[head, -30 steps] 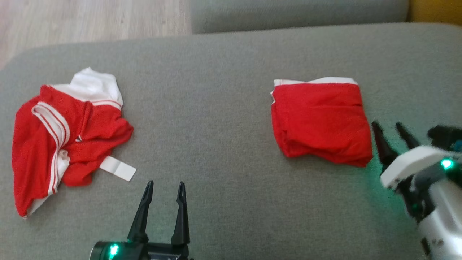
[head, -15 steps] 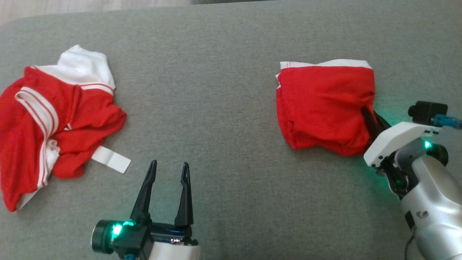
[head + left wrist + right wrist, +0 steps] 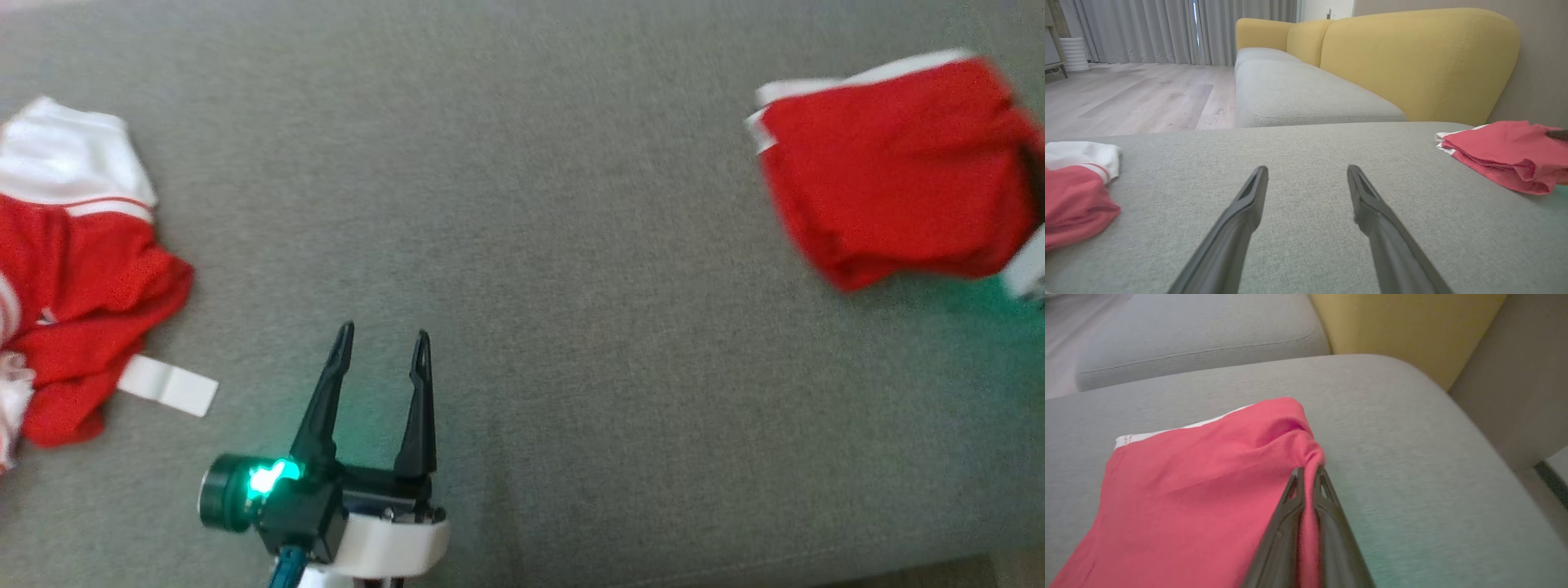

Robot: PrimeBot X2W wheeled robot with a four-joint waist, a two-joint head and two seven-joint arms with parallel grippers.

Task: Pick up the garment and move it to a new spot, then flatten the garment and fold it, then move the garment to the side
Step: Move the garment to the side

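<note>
Item one: folded red garment [image 3: 890,180], white band along its far edge, lying on the grey cushion [image 3: 531,245] at the robot's far right, its right-hand edge drawn up into a small bunch. Right gripper [image 3: 1309,473]: fingers nearly together, a pinch of that red cloth clamped between them at the bunched corner. In the head view the garment is smeared with blur, and a pale shape at the picture's right edge beside it is probably that arm's wrist. Left gripper [image 3: 384,331]: fingers spread apart, holding nothing, low over bare cushion, well apart from both garments. Item two: crumpled red-and-white garment [image 3: 82,286] at the far left, a white tag [image 3: 167,385] sticking out from its lower edge. Behind: yellow sofa back [image 3: 1412,61], pale wood floor [image 3: 1147,98], grey curtains [image 3: 1147,28].
</note>
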